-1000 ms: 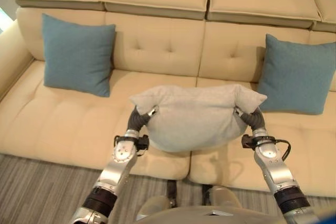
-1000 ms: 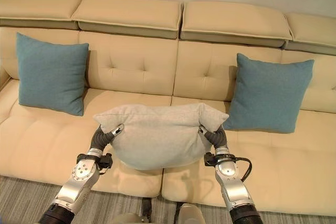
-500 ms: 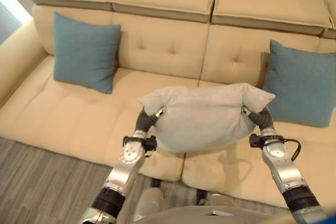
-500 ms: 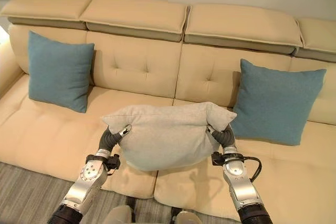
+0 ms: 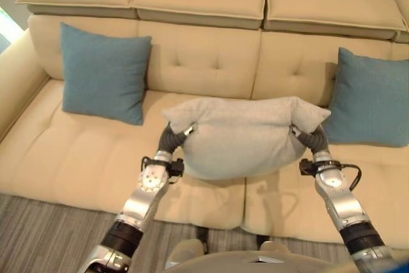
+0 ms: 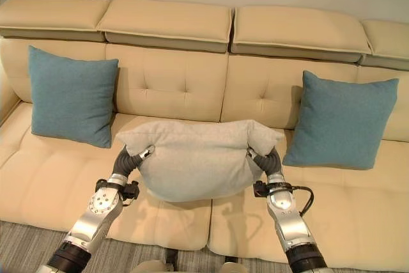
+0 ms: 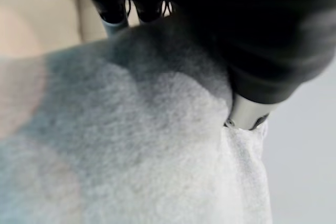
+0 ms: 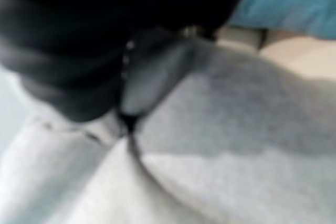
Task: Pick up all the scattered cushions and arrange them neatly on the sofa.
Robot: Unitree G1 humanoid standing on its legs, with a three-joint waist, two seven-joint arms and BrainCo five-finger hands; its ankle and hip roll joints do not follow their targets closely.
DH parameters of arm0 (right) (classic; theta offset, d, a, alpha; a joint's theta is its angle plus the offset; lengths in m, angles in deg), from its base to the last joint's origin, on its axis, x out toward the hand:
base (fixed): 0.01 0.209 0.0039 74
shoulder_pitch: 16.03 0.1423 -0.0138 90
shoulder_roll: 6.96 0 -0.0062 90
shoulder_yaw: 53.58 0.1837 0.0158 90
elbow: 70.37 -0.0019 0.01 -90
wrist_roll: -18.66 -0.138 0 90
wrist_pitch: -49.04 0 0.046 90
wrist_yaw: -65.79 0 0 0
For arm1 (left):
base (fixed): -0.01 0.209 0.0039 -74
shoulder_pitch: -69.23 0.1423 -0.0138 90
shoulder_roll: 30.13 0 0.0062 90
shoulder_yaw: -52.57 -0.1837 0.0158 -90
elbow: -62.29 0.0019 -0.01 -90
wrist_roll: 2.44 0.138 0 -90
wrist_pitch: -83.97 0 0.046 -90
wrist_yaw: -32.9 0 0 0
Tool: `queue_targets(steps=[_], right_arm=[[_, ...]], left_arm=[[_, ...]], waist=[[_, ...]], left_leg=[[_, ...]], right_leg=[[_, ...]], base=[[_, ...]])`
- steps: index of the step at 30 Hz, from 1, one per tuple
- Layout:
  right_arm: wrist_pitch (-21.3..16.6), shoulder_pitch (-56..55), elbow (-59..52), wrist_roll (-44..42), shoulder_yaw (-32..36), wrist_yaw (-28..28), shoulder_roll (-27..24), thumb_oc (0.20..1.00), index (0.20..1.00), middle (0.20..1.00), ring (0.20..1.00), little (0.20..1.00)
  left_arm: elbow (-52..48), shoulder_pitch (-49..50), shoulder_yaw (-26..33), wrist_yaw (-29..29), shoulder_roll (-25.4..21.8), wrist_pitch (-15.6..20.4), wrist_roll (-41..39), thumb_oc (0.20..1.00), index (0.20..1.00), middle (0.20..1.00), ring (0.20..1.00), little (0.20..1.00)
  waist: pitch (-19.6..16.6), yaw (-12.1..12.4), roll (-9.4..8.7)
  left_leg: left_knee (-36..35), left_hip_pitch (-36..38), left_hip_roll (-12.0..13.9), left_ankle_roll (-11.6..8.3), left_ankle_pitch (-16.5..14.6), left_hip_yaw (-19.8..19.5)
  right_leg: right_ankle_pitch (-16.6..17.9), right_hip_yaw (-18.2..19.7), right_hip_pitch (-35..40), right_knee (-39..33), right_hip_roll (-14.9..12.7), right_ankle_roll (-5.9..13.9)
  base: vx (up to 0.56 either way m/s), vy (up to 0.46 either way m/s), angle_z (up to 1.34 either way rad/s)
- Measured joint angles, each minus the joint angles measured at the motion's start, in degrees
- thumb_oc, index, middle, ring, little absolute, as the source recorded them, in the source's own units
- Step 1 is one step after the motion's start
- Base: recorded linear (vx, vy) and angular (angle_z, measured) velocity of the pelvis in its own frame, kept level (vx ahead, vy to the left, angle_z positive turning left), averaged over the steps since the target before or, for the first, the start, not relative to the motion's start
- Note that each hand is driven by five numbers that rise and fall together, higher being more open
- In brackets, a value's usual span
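Holding grey cushion (image 5: 243, 135) aloft above sofa (image 5: 204, 62) seat, between two blue cushions. Left blue cushion (image 5: 102, 71) upright against backrest, well apart from left hand (image 5: 176, 137). Left hand fingers pinch cushion's left upper corner, fabric bunched past fingertips. Right hand (image 6: 264, 158) grips right upper corner likewise, thumb pressed into cloth. Right blue cushion (image 6: 345, 119) near right-hand fingers, leaning on backrest. Judgement: keep both grips level, carry forward to free middle backrest, lower bottom edge onto seat first, tip upright, then release both corners together.
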Motion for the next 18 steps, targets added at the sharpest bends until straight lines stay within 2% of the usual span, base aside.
queue_targets(steps=[8, 15, 18], right_arm=[[0.6, 11.7, 1.8, 0.3, -0.6, -4.8, -0.7, 0.200, 0.200, 0.200, 0.200, 0.200], [2.0, 29.4, 13.2, -1.0, -7.1, -9.5, -4.4, 0.200, 0.200, 0.200, 0.200, 0.200], [2.1, 36.1, 16.2, -1.4, -8.2, -11.4, -4.6, 0.200, 0.200, 0.200, 0.200, 0.200]], left_arm=[[1.0, -11.3, 0.0, 5.4, -0.4, 0.1, 1.0, 0.200, 0.200, 0.200, 0.200, 0.200], [17.3, -31.6, -5.0, 11.5, -3.8, 0.5, -0.1, 0.200, 0.200, 0.200, 0.200, 0.200], [21.0, -37.8, -5.2, 13.0, -4.6, 0.5, -0.4, 0.200, 0.200, 0.200, 0.200, 0.200]], waist=[[-0.1, -1.1, -0.04], [0.4, -1.5, 0.16], [3.0, -1.9, 0.74]], left_leg=[[0.0, -3.5, 0.1, 0.19, 0.7, 0.2], [2.7, -13.8, 1.0, 0.28, 1.3, 1.2], [3.4, -16.2, 1.0, 0.29, 1.4, 1.5]], right_leg=[[0.6, 0.3, -3.7, 0.0, 0.2, 0.13], [2.6, 1.2, -13.3, 0.0, 0.9, -0.30], [3.3, 1.5, -15.6, 0.0, 0.9, -0.39]], base=[[-0.03, 0.004, -0.02], [-0.09, 0.011, -0.06], [-0.04, 0.026, -0.09]])
